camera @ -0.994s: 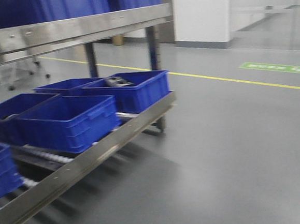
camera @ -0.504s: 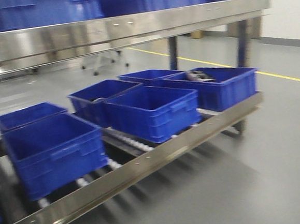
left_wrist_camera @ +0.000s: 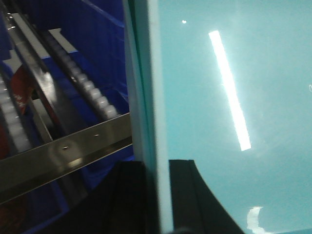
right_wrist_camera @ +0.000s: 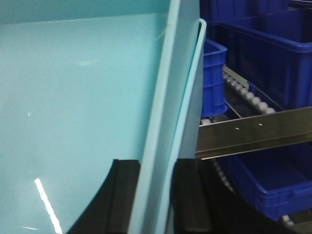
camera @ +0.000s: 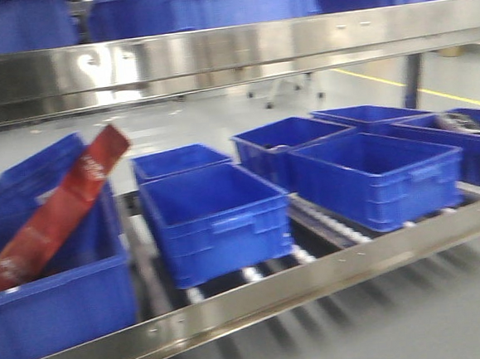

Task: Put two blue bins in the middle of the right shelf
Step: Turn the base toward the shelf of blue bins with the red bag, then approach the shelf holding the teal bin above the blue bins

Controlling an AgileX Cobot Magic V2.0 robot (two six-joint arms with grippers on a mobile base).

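Left gripper (left_wrist_camera: pixel 156 166): two fingers (left_wrist_camera: pixel 197 200), matte black plastic. The finger at picture right is a broad slab with a flat top and a rounded outer corner, widening toward its base. The finger at picture left is in shadow and its outline is hard to tell.

Right gripper (right_wrist_camera: pixel 156 165): two fingers (right_wrist_camera: pixel 122 195), the same matte black. Both tips are flat and squared. The finger at picture left flares outward toward its base in a concave curve. A narrow, slightly lighter strip runs along its length.
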